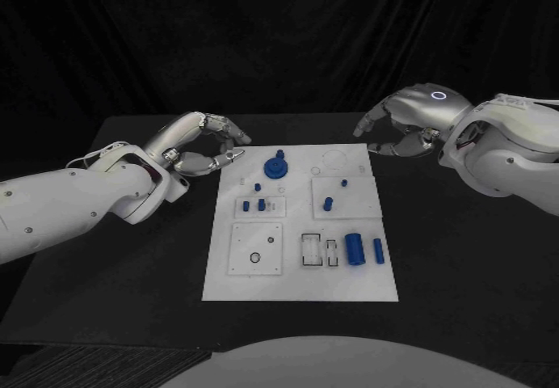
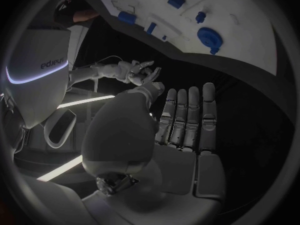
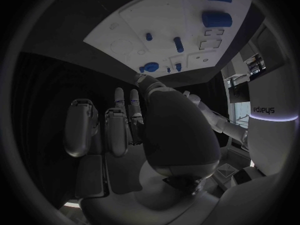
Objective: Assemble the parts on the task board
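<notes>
The white task board (image 1: 221, 283) lies in the middle of the black table. A round blue part (image 1: 276, 167) stands near its far edge. Small blue pegs (image 1: 329, 203) sit in the middle recesses, and a thick blue cylinder (image 1: 354, 248) lies beside a thinner one (image 1: 379, 250) on the near right. My left hand (image 1: 210, 145) hovers off the board's far left corner, fingers apart and holding nothing. My right hand (image 1: 402, 129) hangs off the far right corner, fingers loosely spread and holding nothing. In the left wrist view, the left hand (image 2: 187, 130) has straight fingers reaching toward the board (image 2: 250, 45).
Bare black table (image 1: 128, 267) lies on both sides of the board and in front of it. A clear ring outline (image 1: 334, 159) sits at the board's far right. The right wrist view shows the right hand (image 3: 119, 130) short of the board (image 3: 125, 32).
</notes>
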You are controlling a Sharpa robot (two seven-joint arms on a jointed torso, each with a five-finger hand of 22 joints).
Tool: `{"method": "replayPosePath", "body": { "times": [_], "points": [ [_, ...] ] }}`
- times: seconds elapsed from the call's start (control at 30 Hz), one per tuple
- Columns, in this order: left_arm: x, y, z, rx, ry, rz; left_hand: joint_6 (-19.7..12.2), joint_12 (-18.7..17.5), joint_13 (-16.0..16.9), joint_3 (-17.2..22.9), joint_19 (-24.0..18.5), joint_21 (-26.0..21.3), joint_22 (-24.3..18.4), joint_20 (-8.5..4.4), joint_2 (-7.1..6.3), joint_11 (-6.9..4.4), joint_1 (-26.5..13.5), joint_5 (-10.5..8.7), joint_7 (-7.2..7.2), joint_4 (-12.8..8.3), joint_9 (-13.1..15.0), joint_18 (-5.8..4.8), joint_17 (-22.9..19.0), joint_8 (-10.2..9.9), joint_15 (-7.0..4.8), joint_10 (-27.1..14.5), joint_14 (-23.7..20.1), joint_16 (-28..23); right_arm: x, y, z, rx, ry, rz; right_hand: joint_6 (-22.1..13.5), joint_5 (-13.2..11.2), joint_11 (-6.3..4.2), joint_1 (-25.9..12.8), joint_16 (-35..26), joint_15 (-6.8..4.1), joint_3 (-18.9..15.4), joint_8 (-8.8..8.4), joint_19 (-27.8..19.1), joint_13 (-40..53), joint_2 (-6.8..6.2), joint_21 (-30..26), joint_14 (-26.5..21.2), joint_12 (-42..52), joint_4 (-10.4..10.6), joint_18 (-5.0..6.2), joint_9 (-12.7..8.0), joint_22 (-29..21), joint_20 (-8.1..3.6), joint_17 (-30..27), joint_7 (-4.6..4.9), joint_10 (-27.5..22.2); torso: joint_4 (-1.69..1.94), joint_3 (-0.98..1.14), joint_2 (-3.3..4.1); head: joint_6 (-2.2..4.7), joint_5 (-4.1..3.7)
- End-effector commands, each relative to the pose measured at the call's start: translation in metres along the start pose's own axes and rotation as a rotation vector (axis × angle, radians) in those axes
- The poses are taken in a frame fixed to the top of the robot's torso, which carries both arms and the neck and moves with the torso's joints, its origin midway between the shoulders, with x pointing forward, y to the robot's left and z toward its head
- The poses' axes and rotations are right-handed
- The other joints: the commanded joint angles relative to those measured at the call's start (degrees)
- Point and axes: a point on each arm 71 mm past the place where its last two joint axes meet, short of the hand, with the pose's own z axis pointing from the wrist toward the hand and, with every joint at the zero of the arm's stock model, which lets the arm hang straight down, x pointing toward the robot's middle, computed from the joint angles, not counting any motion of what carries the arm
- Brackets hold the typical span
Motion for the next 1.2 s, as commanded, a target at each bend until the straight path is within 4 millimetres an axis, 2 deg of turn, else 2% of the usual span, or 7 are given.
{"method": "replayPosePath", "body": {
  "times": [0.03, 0.17, 0.47, 0.57, 0.7, 0.77, 1.2],
  "points": [
    [-0.006, -0.005, 0.001, 0.052, -0.139, -0.144, 0.18, 0.68, -0.5, -5.17, -0.65, -2.74, -1.39, 0.91, 2.14, 1.72, -5.38, 8.87, 0.43, 0.04, -0.03, -0.04, -2.98, 0.16, 1.23, -0.62, -0.4, -3.77, 0.01, 0.006, 0.002, -0.069, 0.082, -0.13, -0.02, -0.13, -0.26, -0.43, 0.08, -0.37, -0.54, -0.48, 0.31, -0.5, 0.13, -0.16, 4.18, -0.51, 0.08, -0.41, -0.2, 10.93, -0.49, 7.05, -0.19, -0.43, 0.14, 0.07, 0.06, -0.01, -0.01],
    [-0.002, -0.007, 0.0, 0.061, -0.146, -0.189, -0.78, -0.65, -4.12, -12.36, -3.4, -9.9, -5.45, 2.22, 6.31, 3.03, -7.41, 6.24, 0.78, 0.2, -0.71, -0.25, -10.68, -0.66, 2.76, -3.55, -2.76, -12.34, 0.017, 0.009, 0.004, -0.089, 0.104, -0.153, 2.05, 0.59, -0.61, 0.09, 0.04, -0.66, -1.26, -0.94, 0.35, -2.34, 0.52, -0.27, 4.2, -2.05, 0.1, -0.41, -0.62, 10.9, -0.72, 6.9, -0.31, -1.09, 0.23, 0.13, 0.08, -0.01, -0.05],
    [0.002, -0.005, -0.003, 0.024, -0.119, -0.552, -10.51, -10.55, -18.45, -20.82, -24.92, -26.21, -20.82, 1.22, 12.44, -0.35, -5.95, 0.73, 1.09, 0.3, -5.09, 0.29, -27.63, -1.45, 0.36, -17.3, -23.54, -36.96, 0.031, 0.012, 0.008, -0.121, 0.149, -0.159, 2.37, 1.01, -0.53, -1.35, -0.32, -0.65, -4.19, -3.57, 0.44, -5.36, 0.61, -0.57, 4.14, -3.42, 2.08, -0.38, -2.19, 10.85, -0.79, 6.21, 0.72, 2.4, 0.59, -0.15, 0.17, -0.01, -0.59],
    [0.003, -0.005, -0.003, 0.013, -0.115, -0.677, -22.54, -14.79, -23.9, -25.18, -29.23, -26.15, -26.27, 1.13, 13.66, -1.92, -6.53, -1.29, -1.04, 0.25, -8.11, 1.38, -31.45, -2.14, -0.51, -24.19, -29.7, -43.31, 0.036, 0.013, 0.009, -0.131, 0.158, -0.156, 2.83, 2.95, -0.49, -0.8, -0.36, -0.62, -4.1, -3.83, 0.45, -5.83, 0.77, -0.62, 4.12, -3.39, 2.07, -0.38, -2.24, 10.85, -0.78, 6.1, 1.22, 3.63, 0.61, -0.13, 0.18, -0.01, -0.65],
    [0.005, -0.006, -0.004, 0.006, -0.1, -0.794, -27.2, -16.59, -27.44, -29.15, -31.24, -26.07, -31.55, 1.42, 15.42, -2.18, -5.39, -1.9, -2.47, 0.29, -9.45, 1.43, -33.08, -2.57, -0.47, -29.05, -32.5, -46.1, 0.042, 0.014, 0.012, -0.14, 0.166, -0.153, 3.37, 3.78, -0.56, -0.47, -0.34, -0.65, -3.82, -3.92, 0.42, -6.04, 0.78, -0.72, 4.1, -3.09, 2.07, -0.37, -2.16, 10.84, -0.79, 6.08, 1.25, 5.02, 0.69, -0.11, 0.21, -0.01, -1.0],
    [0.006, -0.007, -0.004, 0.006, -0.093, -0.826, -32.9, -15.86, -28.23, -31.26, -32.75, -26.13, -36.14, 2.13, 16.93, -0.58, -4.79, -2.3, -4.03, 0.27, -9.88, 1.4, -33.49, -2.94, -0.17, -30.33, -33.08, -46.72, 0.044, 0.015, 0.013, -0.143, 0.171, -0.151, 3.62, 3.92, -0.55, -0.28, -0.35, -0.64, -3.63, -3.88, 0.42, -6.11, 0.86, -0.72, 4.09, -3.02, 2.02, -0.37, -2.09, 10.85, -0.8, 6.06, 1.36, 5.41, 0.73, -0.15, 0.27, -0.01, -0.94],
    [0.007, -0.007, -0.005, -0.008, -0.06, -0.902, -32.43, -13.96, -28.32, -34.17, -31.4, -25.86, -39.16, 4.39, 20.51, -0.97, -2.77, -2.32, -0.8, 0.26, -9.75, 1.38, -33.56, -2.46, 0.88, -32.49, -32.47, -46.73, 0.06, 0.019, 0.023, -0.162, 0.182, -0.14, 4.33, 4.75, -0.65, 0.23, -0.59, -0.7, -2.76, -3.89, 0.29, -6.21, 0.81, -1.06, 3.96, -2.47, 1.87, -0.31, -1.78, 10.77, -0.85, 5.65, 1.62, 7.34, 0.55, -0.16, 0.21, -0.01, -0.35]
  ]
}}
